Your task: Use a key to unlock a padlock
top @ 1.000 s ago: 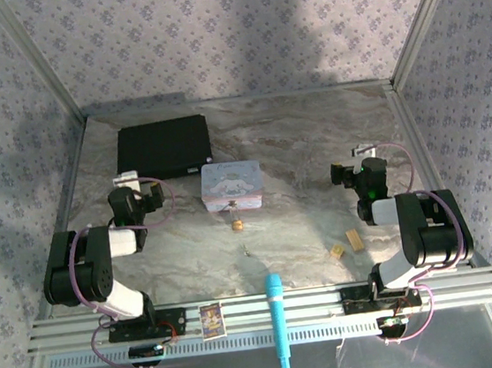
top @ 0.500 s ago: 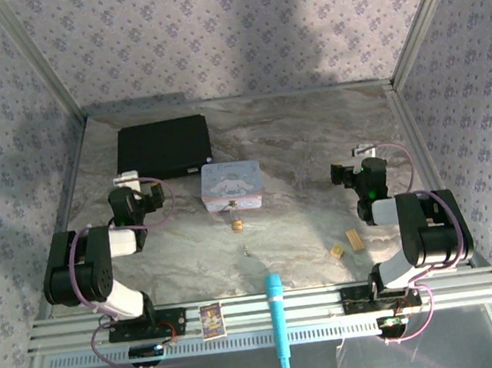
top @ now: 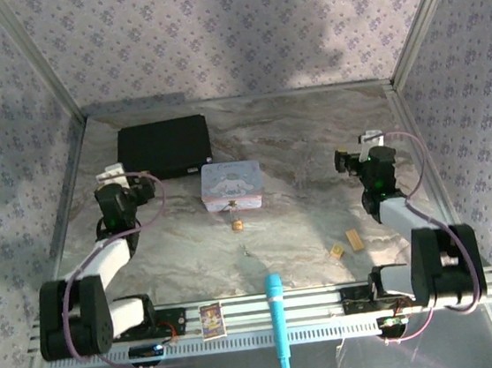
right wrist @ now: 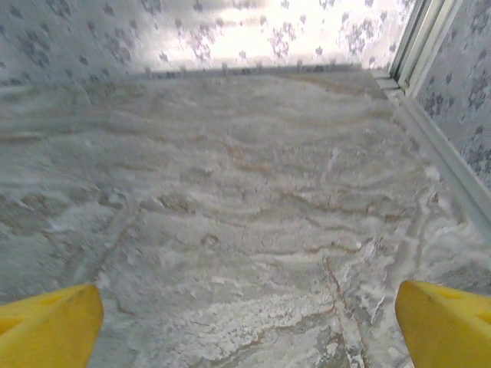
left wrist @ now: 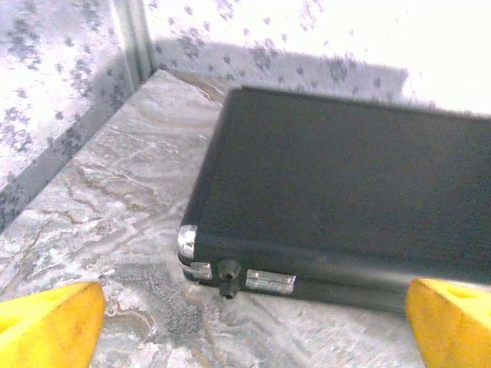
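1. Left gripper [top: 142, 188]: fingers spread wide and holding nothing. My left arm was folded back at the elbow and low over the table. In its wrist view the gripper [left wrist: 249, 333] faced the black case [left wrist: 345, 199].
2. Tin [top: 230, 187]: mid-table, just beyond the padlock.
3. Padlock [top: 237, 224]: lying on the marble, its thin loop pointing towards the tin, well apart from both of my grippers.
4. Key [top: 248, 253]: a faint sliver near the padlock on the near side, flat on the table; I could not tell which way it pointed.
5. Right gripper [top: 343, 160]: also spread and holding nothing, with the arm bent and low. In its wrist view the gripper [right wrist: 245, 330] looked over bare marble.
6. Step, as I judged it: the opening reach, with nothing grasped yet. The next move called for turning both wrists inward, one to pin the padlock and the other to take a fine fingertip pinch on the flat key.
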`<act>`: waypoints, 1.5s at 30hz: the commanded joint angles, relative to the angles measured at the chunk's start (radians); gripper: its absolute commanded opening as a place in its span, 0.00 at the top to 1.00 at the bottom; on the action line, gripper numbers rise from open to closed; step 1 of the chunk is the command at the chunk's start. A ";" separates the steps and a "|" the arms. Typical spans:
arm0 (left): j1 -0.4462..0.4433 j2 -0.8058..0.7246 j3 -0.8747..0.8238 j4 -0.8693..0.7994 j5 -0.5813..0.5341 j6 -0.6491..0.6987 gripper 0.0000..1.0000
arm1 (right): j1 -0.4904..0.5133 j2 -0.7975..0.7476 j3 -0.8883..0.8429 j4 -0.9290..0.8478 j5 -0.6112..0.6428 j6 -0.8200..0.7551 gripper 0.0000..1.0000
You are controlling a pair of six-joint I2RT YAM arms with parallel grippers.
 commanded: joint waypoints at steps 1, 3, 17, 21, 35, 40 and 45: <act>-0.002 -0.098 0.084 -0.258 -0.004 -0.277 0.00 | -0.006 -0.097 0.089 -0.260 -0.064 0.100 0.01; -0.002 -0.147 0.066 -0.272 0.018 -0.423 0.00 | -0.011 -0.108 0.154 -0.400 -0.077 0.175 0.01; -0.217 -0.129 0.222 -0.714 0.450 -0.557 0.02 | 0.314 -0.111 0.310 -0.756 -0.284 0.213 0.08; -0.255 -0.097 0.250 -0.832 0.594 -0.527 0.00 | 0.509 -0.103 0.317 -0.795 -0.214 0.235 0.14; -0.530 -0.207 0.084 -0.663 0.520 -0.765 0.00 | 1.010 0.142 0.251 -0.556 -0.027 0.473 0.31; -0.545 -0.208 0.078 -0.673 0.485 -0.784 0.00 | 1.090 0.253 0.266 -0.509 -0.011 0.526 0.42; -0.547 -0.233 0.051 -0.657 0.475 -0.803 0.00 | 1.111 0.278 0.245 -0.504 0.016 0.548 0.51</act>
